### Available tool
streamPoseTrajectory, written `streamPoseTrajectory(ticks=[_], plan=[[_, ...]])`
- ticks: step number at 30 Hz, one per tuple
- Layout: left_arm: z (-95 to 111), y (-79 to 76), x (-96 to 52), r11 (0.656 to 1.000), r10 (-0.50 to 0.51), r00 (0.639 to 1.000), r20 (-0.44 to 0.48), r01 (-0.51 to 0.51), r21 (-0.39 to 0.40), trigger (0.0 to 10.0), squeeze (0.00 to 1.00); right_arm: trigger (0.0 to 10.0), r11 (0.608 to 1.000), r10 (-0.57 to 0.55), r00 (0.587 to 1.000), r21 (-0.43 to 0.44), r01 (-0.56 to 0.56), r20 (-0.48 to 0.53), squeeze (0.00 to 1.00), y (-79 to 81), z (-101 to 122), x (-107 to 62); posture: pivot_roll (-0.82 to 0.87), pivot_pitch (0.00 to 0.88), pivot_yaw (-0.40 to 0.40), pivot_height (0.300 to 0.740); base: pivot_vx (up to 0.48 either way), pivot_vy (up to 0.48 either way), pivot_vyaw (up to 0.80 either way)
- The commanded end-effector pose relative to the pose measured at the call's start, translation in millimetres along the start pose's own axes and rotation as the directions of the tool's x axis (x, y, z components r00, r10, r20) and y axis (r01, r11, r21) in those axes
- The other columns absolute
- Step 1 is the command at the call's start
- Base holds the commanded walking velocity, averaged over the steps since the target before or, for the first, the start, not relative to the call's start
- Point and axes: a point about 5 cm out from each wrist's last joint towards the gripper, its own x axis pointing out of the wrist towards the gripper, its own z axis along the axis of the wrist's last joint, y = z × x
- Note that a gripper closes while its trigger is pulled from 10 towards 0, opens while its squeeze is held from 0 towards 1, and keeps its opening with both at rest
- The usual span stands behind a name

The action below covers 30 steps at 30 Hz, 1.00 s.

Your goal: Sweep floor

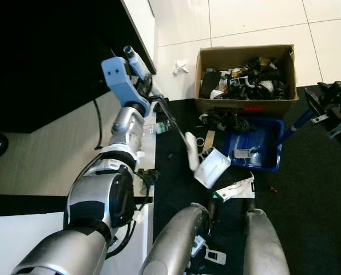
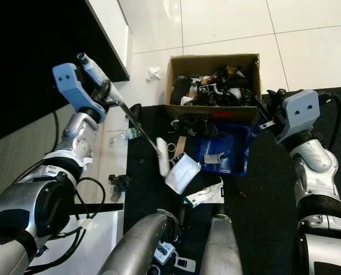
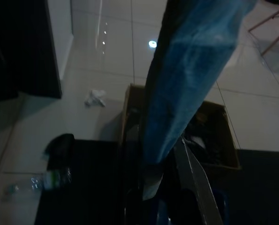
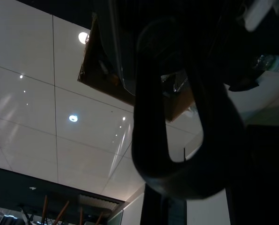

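My left gripper (image 1: 146, 90) is shut on the thin handle of a hand brush, held up beside the dark cabinet. The brush's white head (image 1: 191, 150) hangs low over the black mat, touching a white wrapper (image 1: 212, 167). My right gripper (image 2: 272, 110) is shut on the long blue handle (image 1: 295, 124) of a blue dustpan (image 1: 269, 150). The pan rests on the mat in front of the cardboard box and holds a small grey scrap (image 1: 242, 153). Up close in the left wrist view, the blue brush handle (image 3: 191, 70) is blurred.
A cardboard box (image 1: 245, 105) full of black and white junk stands on the tiles behind the pan. More litter (image 1: 234, 188) lies on the mat (image 1: 313, 195). A crumpled tissue (image 1: 180, 67) and a plastic bottle (image 1: 154, 129) lie near the cabinet (image 1: 50, 57). My legs (image 1: 176, 240) are below.
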Motion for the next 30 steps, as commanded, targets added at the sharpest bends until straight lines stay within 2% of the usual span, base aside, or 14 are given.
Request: streamPoseTrajectory(ticks=[1, 4, 5, 7, 8, 9, 13, 14, 17, 19, 23, 24, 29, 30], plan=[[-3.4, 1.7, -1.1, 1.0, 0.022, 1.0, -0.011, -0.022, -0.019, 10.0, 0.17, 10.0, 0.997, 0.07, 0.985, 0.055, -0.062, -0.159, 0.0, 17.6, -31.6, -17.9, -0.09, 0.493, 0.284, 0.74, 0.0, 0.0, 0.0], [-5.3, -5.1, 1.1, 0.997, 0.036, 0.999, -0.01, -0.037, -0.073, 10.0, 0.18, 10.0, 0.997, 0.066, 0.985, 0.056, -0.058, -0.159, 0.0, 17.6, -31.9, -18.8, -0.09, 0.488, 0.287, 0.74, 0.0, 0.0, 0.0], [-4.9, -10.4, 3.4, 0.99, 0.049, 0.999, -0.001, -0.049, -0.135, 10.0, 0.18, 10.0, 0.997, 0.066, 0.985, 0.057, -0.057, -0.159, 0.0, 18.1, -32.0, -18.7, -0.1, 0.483, 0.287, 0.74, 0.0, 0.0, 0.0], [-4.9, -12.1, 4.0, 0.987, 0.053, 0.999, 0.001, -0.052, -0.154, 10.0, 0.18, 10.0, 0.997, 0.065, 0.985, 0.058, -0.057, -0.159, 0.0, 18.4, -32.0, -18.6, -0.1, 0.483, 0.287, 0.74, 0.0, 0.0, 0.0], [-7.5, -25.5, 6.9, 0.972, 0.031, 1.0, 0.005, -0.029, -0.232, 10.0, 0.19, 10.0, 0.997, 0.067, 0.986, 0.06, -0.058, -0.155, 0.0, 20.1, -31.2, -16.6, -0.1, 0.474, 0.285, 0.74, 0.0, 0.0, 0.0], [-7.5, -25.5, 6.9, 0.972, 0.031, 1.0, 0.005, -0.029, -0.232, 10.0, 0.19, 10.0, 0.997, 0.067, 0.986, 0.06, -0.058, -0.155, 0.0, 20.1, -31.2, -16.6, -0.1, 0.474, 0.285, 0.74, 0.0, 0.0, 0.0], [-19.6, -52.3, 7.7, 0.945, -0.067, 0.998, -0.008, 0.061, -0.322, 10.0, 0.18, 10.0, 0.996, 0.067, 0.987, 0.063, -0.058, -0.148, 0.0, 20.9, -29.3, -13.8, -0.09, 0.462, 0.287, 0.74, 0.0, 0.0, 0.0], [-19.6, -52.3, 7.7, 0.945, -0.067, 0.998, -0.008, 0.061, -0.322, 10.0, 0.18, 10.0, 0.996, 0.067, 0.987, 0.063, -0.058, -0.148, 0.0, 20.9, -29.3, -13.8, -0.09, 0.462, 0.287, 0.74, 0.0, 0.0, 0.0], [-42.9, -77.2, -0.3, 0.927, -0.217, 0.974, -0.063, 0.186, -0.324, 10.0, 0.18, 10.0, 0.996, 0.064, 0.988, 0.065, -0.055, -0.143, 0.0, 20.7, -28.3, -12.5, -0.09, 0.452, 0.287, 0.74, 0.0, 0.0, 0.0], [-49.6, -82.1, -3.5, 0.922, -0.253, 0.964, -0.081, 0.215, -0.323, 10.0, 0.18, 10.0, 0.996, 0.063, 0.988, 0.065, -0.054, -0.142, 0.0, 20.9, -28.3, -12.4, -0.08, 0.449, 0.288, 0.74, 0.0, 0.0, 0.0], [-70.2, -98.2, -15.5, 0.871, -0.357, 0.927, -0.112, 0.287, -0.397, 10.0, 0.18, 10.0, 0.996, 0.06, 0.988, 0.069, -0.051, -0.141, 0.0, 21.6, -28.7, -12.2, -0.08, 0.44, 0.287, 0.74, 0.0, 0.0, 0.0], [-70.2, -98.2, -15.5, 0.871, -0.357, 0.927, -0.112, 0.287, -0.397, 10.0, 0.18, 10.0, 0.996, 0.06, 0.988, 0.069, -0.051, -0.141, 0.0, 21.6, -28.7, -12.2, -0.08, 0.44, 0.287, 0.74, 0.0, 0.0, 0.0], [-65.1, -113.8, -16.3, 0.809, -0.399, 0.915, -0.053, 0.325, -0.49, 10.0, 0.18, 10.0, 0.996, 0.058, 0.988, 0.076, -0.048, -0.145, 0.0, 23.2, -28.9, -9.2, -0.06, 0.42, 0.278, 0.74, 0.0, 0.0, 0.0], [-65.1, -113.8, -16.3, 0.809, -0.399, 0.915, -0.053, 0.325, -0.49, 10.0, 0.18, 10.0, 0.996, 0.058, 0.988, 0.076, -0.048, -0.145, 0.0, 23.2, -28.9, -9.2, -0.06, 0.42, 0.278, 0.74, 0.0, 0.0, 0.0]])
